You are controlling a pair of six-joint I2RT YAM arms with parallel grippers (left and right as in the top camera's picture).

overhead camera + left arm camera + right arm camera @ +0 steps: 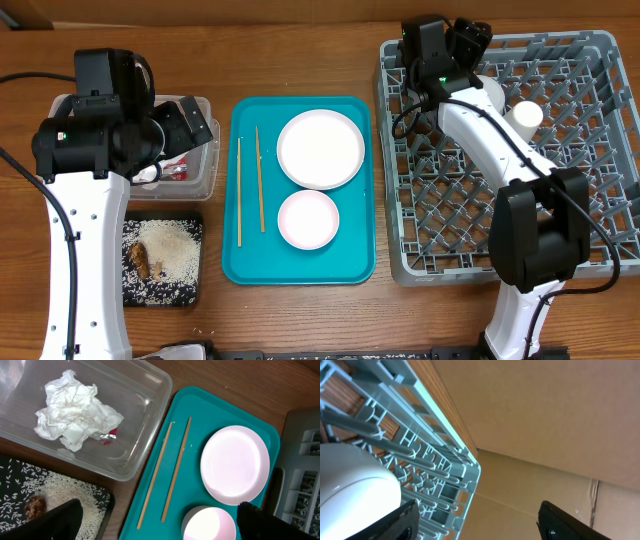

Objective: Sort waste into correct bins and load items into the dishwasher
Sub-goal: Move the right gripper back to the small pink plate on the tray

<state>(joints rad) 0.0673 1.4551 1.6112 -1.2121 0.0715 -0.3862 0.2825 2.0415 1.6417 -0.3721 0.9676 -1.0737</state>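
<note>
The right hand (477,507) stands released at the far left corner of the grey dish rack (445,455), its two fingers spread apart with nothing between them. A white bowl (350,490) sits in the rack close against one finger, though whether it touches I cannot tell, and the small white cup (527,115) stands in the rack just beside that bowl. The left hand (160,507) hangs wide open and empty above the clear tub (145,395). The crumpled napkin (75,410) lies in the tub, well apart from the fingers, with the red wrapper (107,435) showing at its edge. Next to the tub, the black tray (198,290) holds the rice (170,250) and a brown scrap (140,258). Between the arms, on the worktop (300,320), the teal tray (350,265) carries the two chopsticks (260,178), the round plate (320,148) and a second bowl (308,218).
</note>
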